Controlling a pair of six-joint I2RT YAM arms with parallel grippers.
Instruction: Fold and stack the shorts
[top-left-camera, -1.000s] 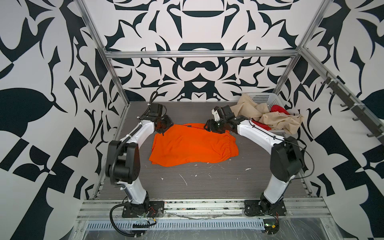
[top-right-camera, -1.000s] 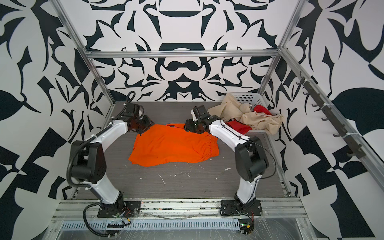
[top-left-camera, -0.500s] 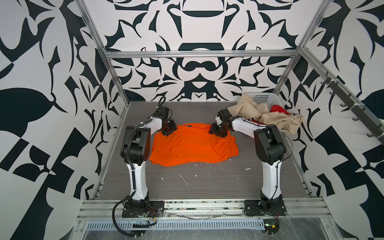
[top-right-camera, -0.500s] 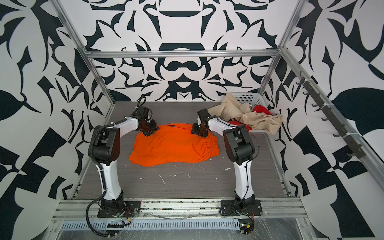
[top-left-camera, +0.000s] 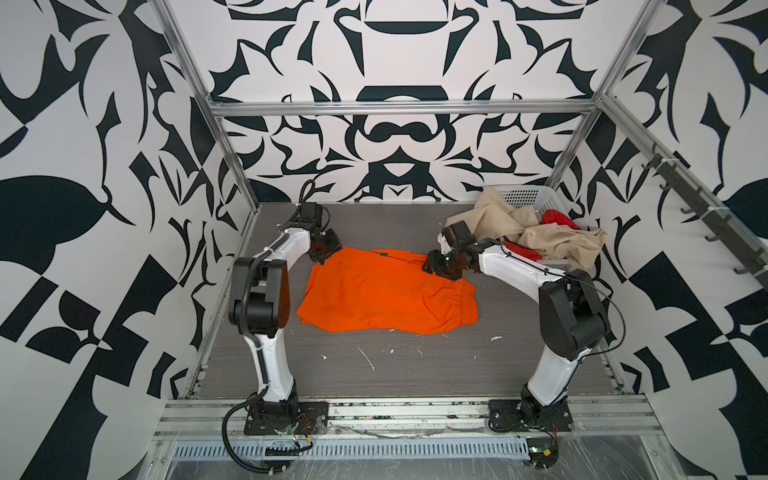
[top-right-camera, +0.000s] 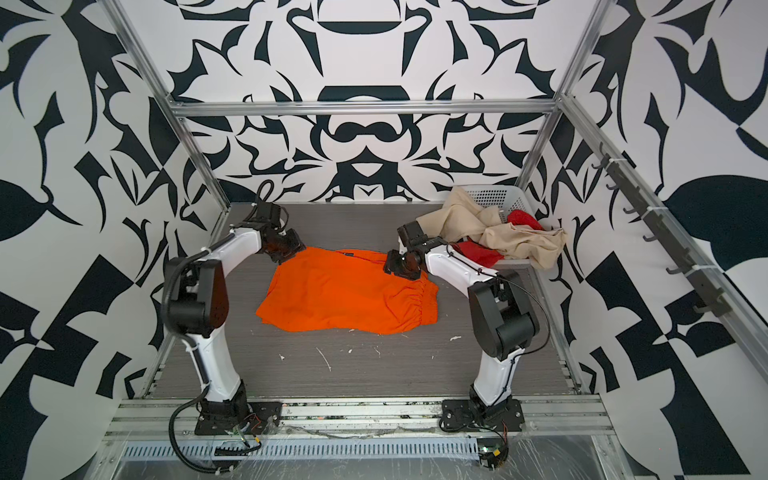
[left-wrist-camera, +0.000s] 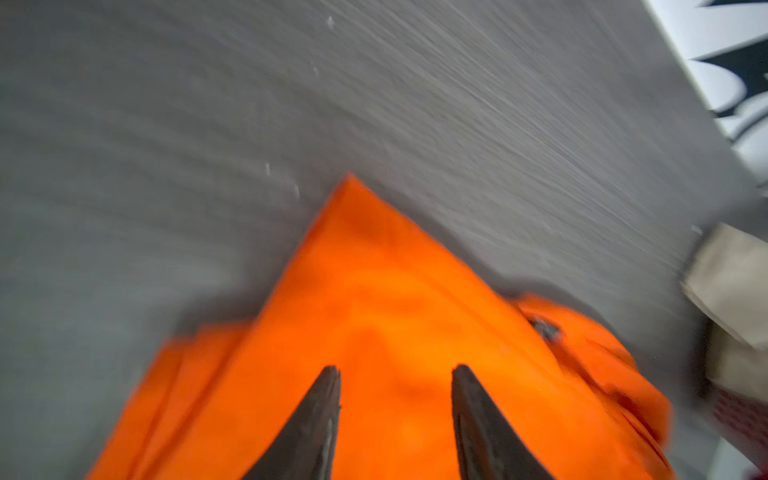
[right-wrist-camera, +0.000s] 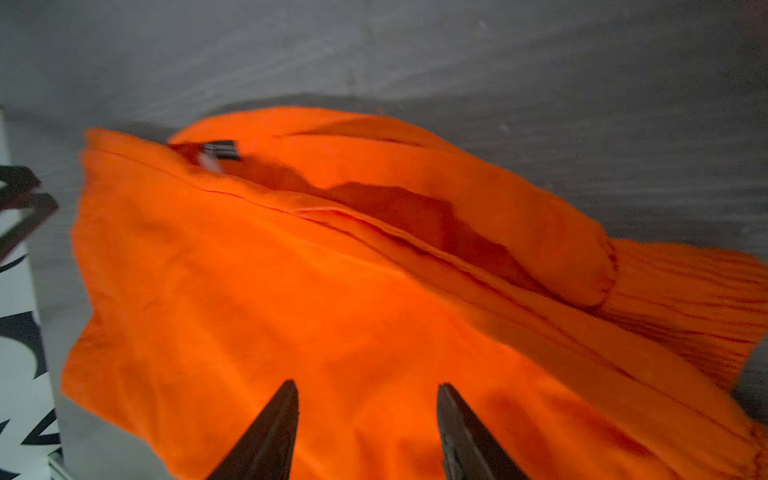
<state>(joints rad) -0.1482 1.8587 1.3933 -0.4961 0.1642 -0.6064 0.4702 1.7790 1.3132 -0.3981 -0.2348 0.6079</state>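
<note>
The orange shorts (top-left-camera: 386, 295) (top-right-camera: 345, 295) lie spread flat mid-table, with the gathered waistband at the right. My left gripper (top-left-camera: 321, 261) (top-right-camera: 283, 257) hangs over their far left corner, its jaws open above the cloth (left-wrist-camera: 395, 370). My right gripper (top-left-camera: 430, 268) (top-right-camera: 391, 268) is over the far right edge near the waistband, open as well (right-wrist-camera: 368, 384), with orange cloth (right-wrist-camera: 332, 291) under it. The beige shorts (top-left-camera: 552, 241) (top-right-camera: 523, 241) and the red shorts (top-left-camera: 557, 218) (top-right-camera: 521, 218) are bunched in and over the basket.
A white perforated basket (top-left-camera: 523, 195) (top-right-camera: 490, 195) stands in the far right corner of the grey table (top-left-camera: 374, 374). Metal frame posts and patterned walls close in three sides. Small white flecks lie on the near table surface.
Both arms have changed pose, elbows swinging up and back out, while the grippers stayed at the far edge of the orange shorts. The shorts lie much as before.
</note>
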